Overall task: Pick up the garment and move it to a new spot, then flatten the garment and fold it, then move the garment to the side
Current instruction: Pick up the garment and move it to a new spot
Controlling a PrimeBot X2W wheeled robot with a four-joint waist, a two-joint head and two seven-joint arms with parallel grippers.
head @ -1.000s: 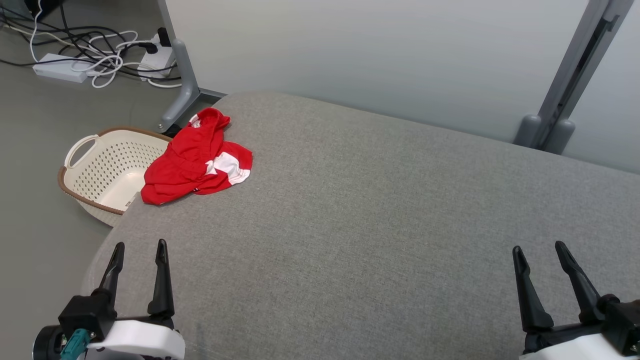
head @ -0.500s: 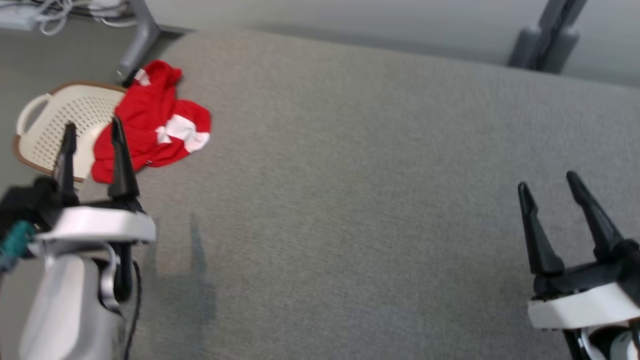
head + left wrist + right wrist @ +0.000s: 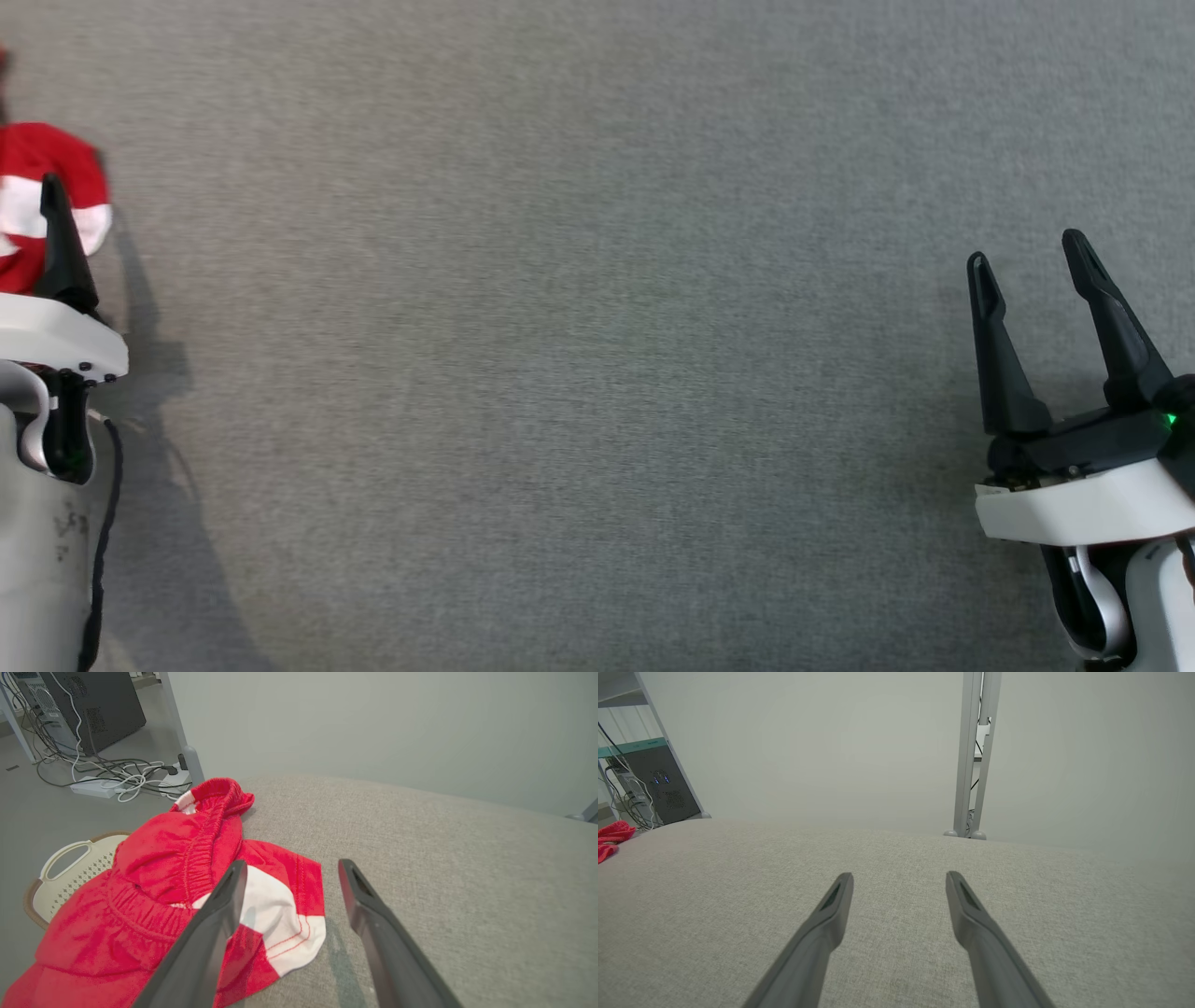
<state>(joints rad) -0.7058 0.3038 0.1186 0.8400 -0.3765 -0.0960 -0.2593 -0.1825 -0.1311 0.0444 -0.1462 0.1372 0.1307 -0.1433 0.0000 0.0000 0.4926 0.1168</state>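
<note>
Garment, red with a white patch and a gathered elastic band, lies crumpled at the left edge of the grey cloth-covered table, close to the far left corner. Its left part reaches over that edge, above a pale perforated basket standing on the floor.

The left pincer stands wide and holds nothing. It hangs over the garment's right-hand end. In the left wrist view one finger crosses the white patch, while the other lies over bare table just beside the red hem. The gap between the tips opens onto the garment's right edge and the table past it. Thin shadows fall on the white patch and on the table beneath the fingers, so the tips look to be a little above the cloth. In the head view one finger of this pincer points up across the garment at the left border.

The right pincer is also spread wide and empty, hovering over bare table near the right edge, well apart from the garment. In the right wrist view its tips point toward the far edge, and the garment shows as a small red scrap at the far left corner.

Beyond the table are a pale wall, a grey post, tangled cables and a dark computer tower on the floor.
</note>
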